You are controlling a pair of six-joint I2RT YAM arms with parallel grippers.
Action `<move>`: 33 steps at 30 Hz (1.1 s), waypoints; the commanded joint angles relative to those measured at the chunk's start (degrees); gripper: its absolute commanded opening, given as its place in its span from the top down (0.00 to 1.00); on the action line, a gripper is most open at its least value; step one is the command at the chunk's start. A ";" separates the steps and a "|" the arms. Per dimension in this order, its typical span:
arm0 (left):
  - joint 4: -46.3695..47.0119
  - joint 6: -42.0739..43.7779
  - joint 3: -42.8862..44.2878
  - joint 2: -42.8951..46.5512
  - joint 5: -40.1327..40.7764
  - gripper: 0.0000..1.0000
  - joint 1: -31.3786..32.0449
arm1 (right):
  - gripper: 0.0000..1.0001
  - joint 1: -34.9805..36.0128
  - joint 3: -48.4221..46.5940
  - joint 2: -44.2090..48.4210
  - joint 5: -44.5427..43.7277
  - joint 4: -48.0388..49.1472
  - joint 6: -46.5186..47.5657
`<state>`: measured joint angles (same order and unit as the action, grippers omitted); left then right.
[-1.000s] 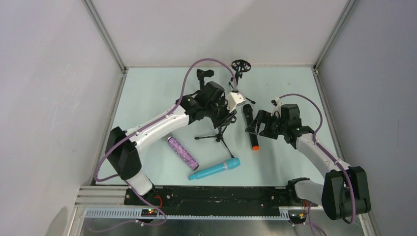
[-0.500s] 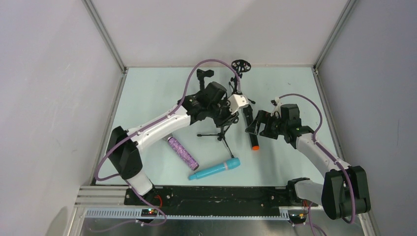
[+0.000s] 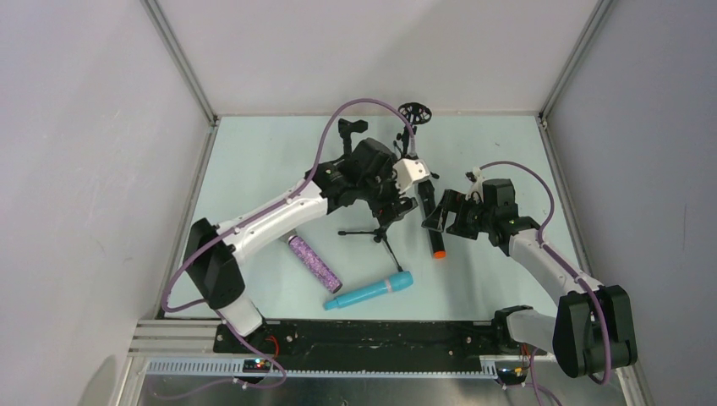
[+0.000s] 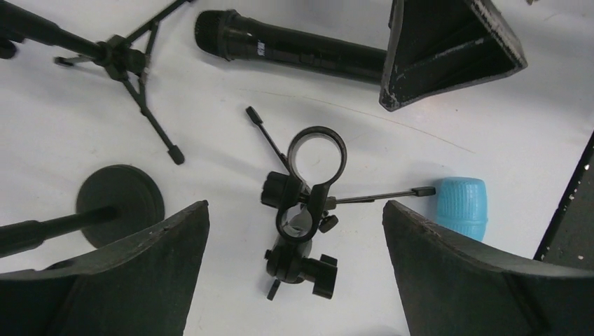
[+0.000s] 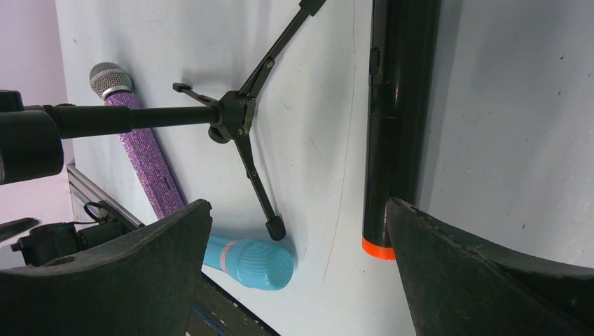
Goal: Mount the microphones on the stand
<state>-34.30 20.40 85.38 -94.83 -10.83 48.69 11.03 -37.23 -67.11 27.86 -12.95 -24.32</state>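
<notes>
The small tripod stand [image 3: 378, 234] is upright at mid-table. Seen from above in the left wrist view, its ring clip [image 4: 312, 180] sits between the wide-open fingers of my left gripper [image 4: 295, 210], untouched. That left gripper [image 3: 386, 205] hangs just above the stand. The black microphone with an orange end [image 3: 435, 237] lies right of the stand; my right gripper [image 3: 436, 215] hovers open over it, one finger [image 5: 448, 266] beside the black microphone [image 5: 396, 119]. The purple glitter microphone [image 3: 314, 263] and the turquoise microphone [image 3: 369, 290] lie nearer the front.
Another stand with a round spoked top [image 3: 414, 112] and a black clip holder [image 3: 353, 127] are at the back of the table. A round weighted base [image 4: 119, 203] and a second tripod [image 4: 122, 59] show in the left wrist view. Side walls enclose the table.
My left gripper has opened and let go of the stand's top, shifting slightly up and right. The stand now stands more upright. The right arm has not moved.
</notes>
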 commanded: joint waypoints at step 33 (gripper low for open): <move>8.55 -18.48 -25.05 43.04 26.45 0.00 2.11 | 0.00 -0.22 -2.41 1.98 0.37 -2.07 0.58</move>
<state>-27.35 7.79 64.82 -53.87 16.34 50.50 10.85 -37.23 -66.52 27.86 -14.96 -23.86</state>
